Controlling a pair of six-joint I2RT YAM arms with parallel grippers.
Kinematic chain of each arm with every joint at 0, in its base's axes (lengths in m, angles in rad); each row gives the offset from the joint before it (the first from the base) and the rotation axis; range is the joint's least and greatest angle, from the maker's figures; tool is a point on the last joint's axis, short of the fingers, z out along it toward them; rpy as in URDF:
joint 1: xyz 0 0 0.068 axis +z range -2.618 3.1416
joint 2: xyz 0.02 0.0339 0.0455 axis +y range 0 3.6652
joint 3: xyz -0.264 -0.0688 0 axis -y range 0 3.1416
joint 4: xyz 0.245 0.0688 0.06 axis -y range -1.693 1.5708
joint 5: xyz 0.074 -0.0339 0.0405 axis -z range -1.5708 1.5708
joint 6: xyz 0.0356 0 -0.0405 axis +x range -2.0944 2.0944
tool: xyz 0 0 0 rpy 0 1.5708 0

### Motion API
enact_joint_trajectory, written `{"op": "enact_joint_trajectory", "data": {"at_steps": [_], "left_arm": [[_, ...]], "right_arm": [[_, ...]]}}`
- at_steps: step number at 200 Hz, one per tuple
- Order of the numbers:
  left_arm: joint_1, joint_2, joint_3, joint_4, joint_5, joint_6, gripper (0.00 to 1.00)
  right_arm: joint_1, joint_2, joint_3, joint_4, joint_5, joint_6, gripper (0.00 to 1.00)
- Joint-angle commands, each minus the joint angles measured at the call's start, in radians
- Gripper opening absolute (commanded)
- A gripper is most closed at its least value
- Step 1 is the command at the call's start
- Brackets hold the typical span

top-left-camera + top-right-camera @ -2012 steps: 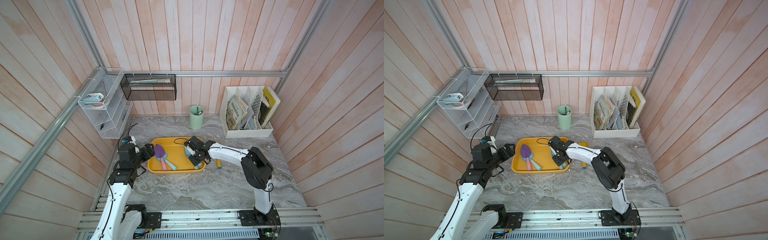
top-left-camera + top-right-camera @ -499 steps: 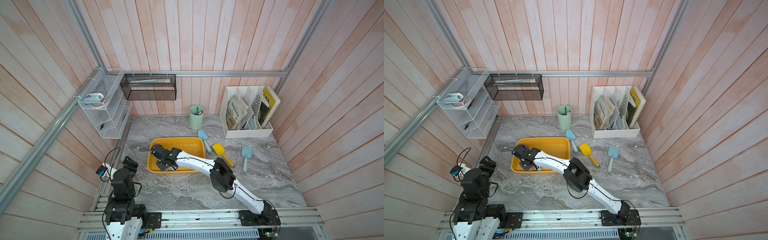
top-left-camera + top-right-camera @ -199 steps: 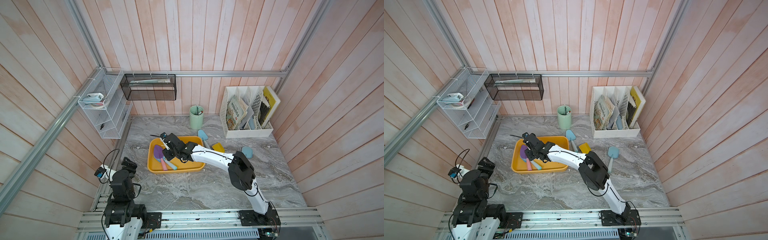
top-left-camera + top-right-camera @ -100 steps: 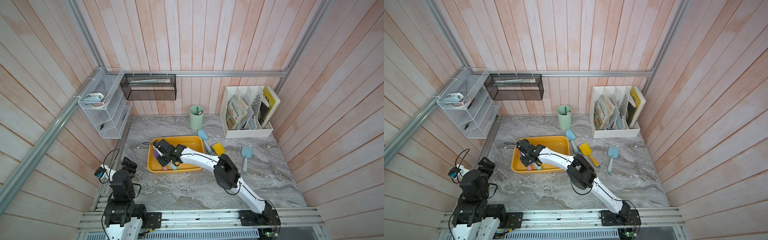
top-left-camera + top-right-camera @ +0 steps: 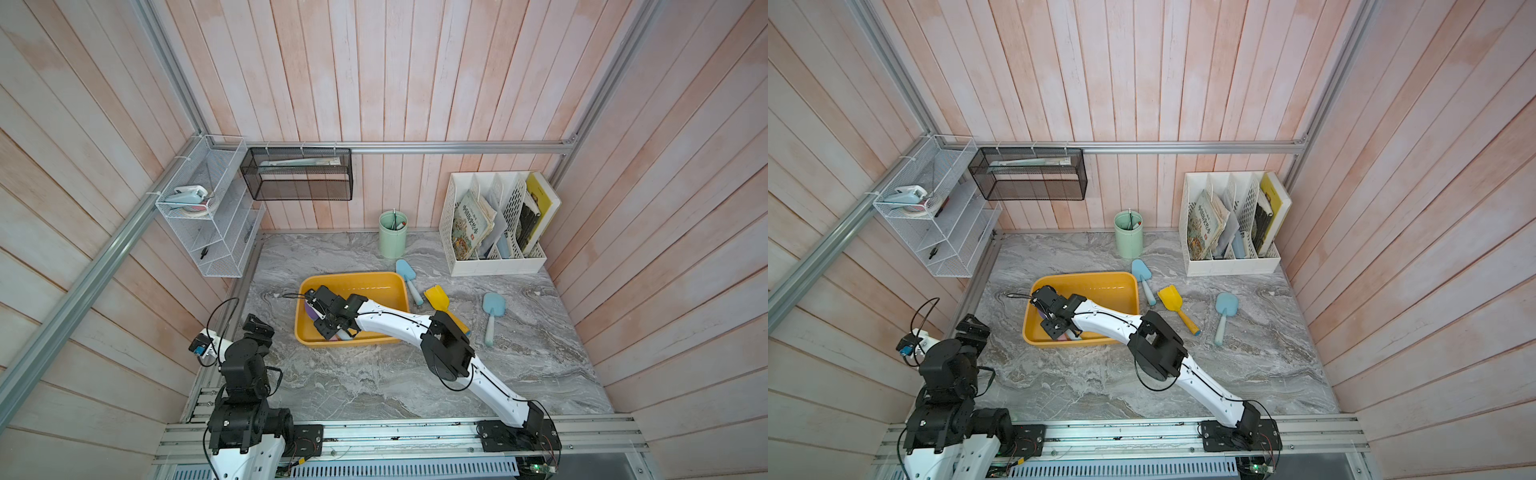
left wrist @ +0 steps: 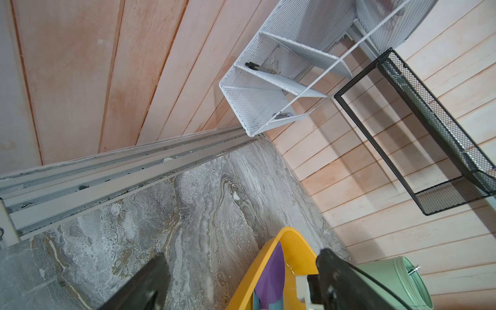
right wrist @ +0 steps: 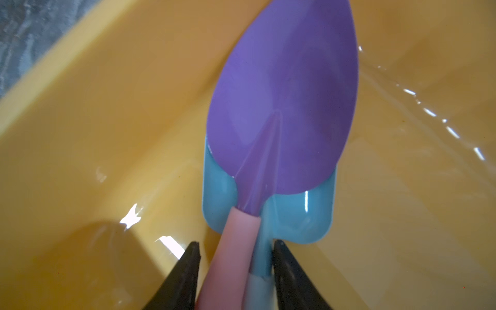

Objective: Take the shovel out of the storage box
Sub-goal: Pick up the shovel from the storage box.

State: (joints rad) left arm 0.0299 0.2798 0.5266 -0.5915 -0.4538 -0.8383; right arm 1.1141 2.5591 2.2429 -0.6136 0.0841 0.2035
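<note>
Spanning the cell, the grey marble tabletop [image 5: 374, 382] lies open in front of the storage box [image 5: 353, 275] and to its left. The yellow box sits with its long sides running left to right, and the right half of its floor is free. The right arm [image 5: 390, 324] reaches in across the box's near right corner toward its left end.

Right of the box lie a blue trowel [image 5: 405, 272] just beside the far right corner, then a yellow scoop [image 5: 435, 296] and a pale blue spade [image 5: 493, 305] farther out.

The shovel [image 7: 284, 102], a purple blade on a pink handle, is inside the box near its left wall. Its long axis runs roughly along that wall, blade tip toward the far left corner and handle toward the near rim. It rests on a blue shovel [image 7: 298, 217] pointing the same way.

The right hand [image 7: 236, 243] straddles both handles, one finger on each side. A thin gap seems to show at the pink side, so I cannot tell whether it pinches them. The left hand [image 6: 241, 253], left of the box, is spread wide over bare tabletop.
</note>
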Motion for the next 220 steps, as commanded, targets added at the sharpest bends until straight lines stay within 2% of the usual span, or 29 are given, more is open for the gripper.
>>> {"op": "enact_joint_trajectory", "data": {"at_steps": [1,33,58,80,125,175,199,220], "left_arm": [[0.0,0.008,0.013,-0.004,-0.004,0.01,0.9],[0.001,0.009,0.017,-0.002,-0.008,0.014,0.9],[0.001,0.011,0.019,0.001,-0.008,0.019,0.9],[0.001,0.014,0.023,0.001,-0.009,0.025,0.9],[0.001,0.013,0.03,-0.006,-0.017,0.034,0.9],[0.0,0.009,0.022,-0.013,-0.013,0.026,0.9],[0.001,0.009,0.022,-0.019,-0.016,0.027,0.9],[0.0,0.007,0.021,-0.02,-0.02,0.027,0.9]], "right_arm": [[0.007,0.075,0.035,-0.1,0.047,-0.021,0.45],[0.007,0.113,0.078,-0.139,0.107,-0.01,0.29],[0.005,0.095,0.06,-0.111,0.121,0.005,0.17],[0.005,0.019,0.029,-0.07,0.136,0.011,0.09],[-0.014,-0.098,-0.034,-0.004,0.127,0.025,0.06],[-0.088,-0.212,-0.212,0.118,0.019,0.078,0.06],[-0.123,-0.217,-0.254,0.092,0.049,0.091,0.03],[-0.15,-0.296,-0.361,0.135,0.084,0.095,0.02]]}}
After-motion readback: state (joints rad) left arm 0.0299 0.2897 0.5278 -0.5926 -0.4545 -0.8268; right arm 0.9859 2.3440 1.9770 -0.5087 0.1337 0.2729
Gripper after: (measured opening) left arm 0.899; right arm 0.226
